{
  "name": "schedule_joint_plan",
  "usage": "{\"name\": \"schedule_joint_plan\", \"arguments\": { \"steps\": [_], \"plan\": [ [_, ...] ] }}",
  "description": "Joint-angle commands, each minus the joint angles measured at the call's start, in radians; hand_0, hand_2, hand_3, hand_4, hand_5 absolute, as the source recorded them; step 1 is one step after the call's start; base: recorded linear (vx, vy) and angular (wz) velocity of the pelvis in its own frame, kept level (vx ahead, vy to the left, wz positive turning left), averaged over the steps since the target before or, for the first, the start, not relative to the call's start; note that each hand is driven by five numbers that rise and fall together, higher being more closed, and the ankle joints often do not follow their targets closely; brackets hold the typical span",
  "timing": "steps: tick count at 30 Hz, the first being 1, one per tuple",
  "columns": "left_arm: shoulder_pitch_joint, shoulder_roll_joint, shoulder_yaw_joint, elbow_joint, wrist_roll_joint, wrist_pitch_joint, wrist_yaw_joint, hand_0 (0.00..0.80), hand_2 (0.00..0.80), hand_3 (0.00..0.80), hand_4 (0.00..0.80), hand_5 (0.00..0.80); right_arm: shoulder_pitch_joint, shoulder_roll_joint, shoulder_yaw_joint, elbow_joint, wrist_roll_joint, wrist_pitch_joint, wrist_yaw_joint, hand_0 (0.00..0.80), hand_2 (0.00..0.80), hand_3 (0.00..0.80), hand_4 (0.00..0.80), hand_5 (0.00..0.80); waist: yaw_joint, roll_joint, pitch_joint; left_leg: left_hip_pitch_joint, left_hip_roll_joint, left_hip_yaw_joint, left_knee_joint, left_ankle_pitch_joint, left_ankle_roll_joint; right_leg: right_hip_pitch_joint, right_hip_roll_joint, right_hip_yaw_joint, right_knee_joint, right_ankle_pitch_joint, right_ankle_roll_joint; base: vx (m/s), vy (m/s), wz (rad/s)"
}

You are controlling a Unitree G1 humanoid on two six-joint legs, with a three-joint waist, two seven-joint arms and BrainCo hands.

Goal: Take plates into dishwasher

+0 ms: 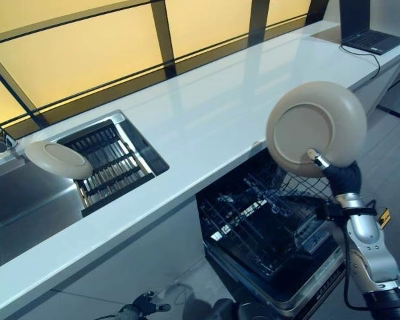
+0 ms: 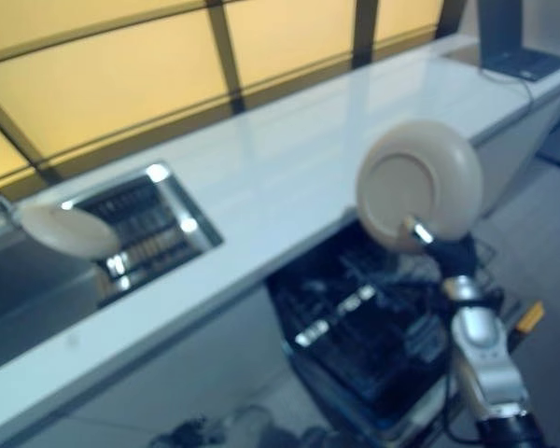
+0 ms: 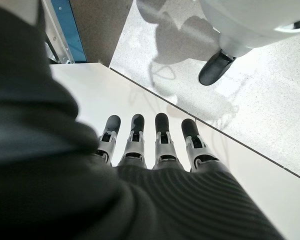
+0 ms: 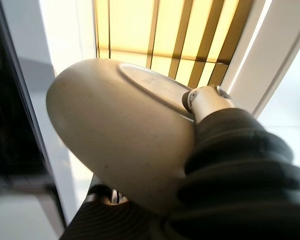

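My right hand (image 1: 342,177) is shut on a beige plate (image 1: 316,128) and holds it upright on edge, underside toward me, above the open dishwasher's lower rack (image 1: 267,223). In the right wrist view the thumb (image 4: 206,101) presses on the plate's base ring and the plate (image 4: 115,125) hides most of the fingers. A second beige plate (image 1: 58,160) lies tilted on the edge of the drain rack (image 1: 113,163) by the sink. My left hand (image 3: 150,150) hangs low with straight fingers and holds nothing.
The white countertop (image 1: 207,113) runs from the steel sink (image 1: 20,207) on the left to a laptop (image 1: 372,39) at the far right. The dishwasher's wire rack is pulled out below the counter edge. Windows line the back.
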Motion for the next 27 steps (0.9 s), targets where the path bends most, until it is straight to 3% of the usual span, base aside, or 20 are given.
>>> {"name": "schedule_joint_plan", "arguments": {
  "steps": [1, 8, 14, 27],
  "plan": [
    [-0.025, 0.042, 0.072, 0.005, 0.005, -0.032, 0.016, 0.0, 0.0, 0.0, 0.0, 0.0, -0.046, -0.015, -0.082, -0.127, -0.082, -0.062, -0.013, 0.8, 0.8, 0.8, 0.8, 0.8, -0.033, -0.091, 0.061, -0.033, -0.068, 0.033, -0.01, -0.088, 0.029, 0.276, 0.026, -0.07, -0.399, 0.074, -0.019, 0.0, 0.0, 0.0],
    [-0.028, 0.046, 0.084, 0.022, 0.005, -0.043, 0.012, 0.0, 0.0, 0.0, 0.0, 0.0, -0.029, -0.083, -0.116, -0.154, -0.101, -0.02, 0.009, 0.8, 0.8, 0.8, 0.8, 0.8, -0.042, -0.097, 0.063, -0.026, -0.065, 0.041, -0.01, -0.091, 0.029, 0.277, 0.027, -0.065, -0.39, 0.07, -0.019, 0.011, 0.003, 0.0],
    [-0.017, 0.049, 0.095, 0.032, 0.012, -0.054, 0.008, 0.0, 0.0, 0.0, 0.0, 0.0, 0.009, -0.108, -0.133, -0.163, -0.077, 0.042, 0.096, 0.8, 0.8, 0.8, 0.8, 0.8, -0.049, -0.103, 0.058, -0.015, -0.061, 0.041, -0.01, -0.099, 0.022, 0.281, 0.028, -0.056, -0.379, 0.061, -0.014, 0.026, 0.002, 0.0],
    [-0.011, 0.077, 0.11, 0.003, 0.033, -0.029, -0.008, 0.0, 0.0, 0.0, 0.0, 0.0, 0.091, -0.199, -0.11, -0.062, -0.122, 0.307, 0.317, 0.8, 0.8, 0.8, 0.8, 0.8, -0.061, -0.129, 0.055, -0.002, -0.053, 0.056, -0.01, -0.098, 0.02, 0.28, 0.033, -0.052, -0.366, 0.06, -0.013, 0.004, -0.002, -0.01]
  ]
}}
